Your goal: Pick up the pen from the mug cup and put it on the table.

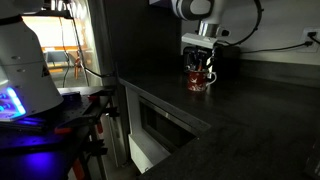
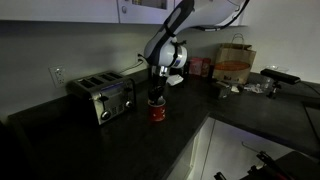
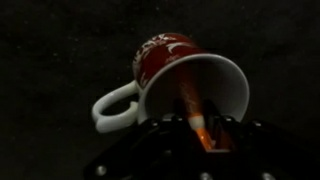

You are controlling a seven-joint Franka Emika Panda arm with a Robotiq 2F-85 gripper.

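The gripper (image 3: pixel 205 138) hangs directly over the red-and-white mug cup (image 3: pixel 165 62) on the dark table (image 2: pixel 70 140). The orange pen (image 3: pixel 189 100) leans inside the mug, its top reaching between the fingers; whether they clamp it is unclear.

The red-and-white mug (image 3: pixel 175 70) stands upright on the dark bench (image 3: pixel 60 50), its white handle out to one side. The orange pen (image 3: pixel 190 105) leans inside the mug, with its upper end at the rim.

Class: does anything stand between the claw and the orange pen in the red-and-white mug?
Nothing visible does. In the wrist view the claw sits right at the upper end of the thin orange-tan pen, which leans inside the red-and-white handled mug.
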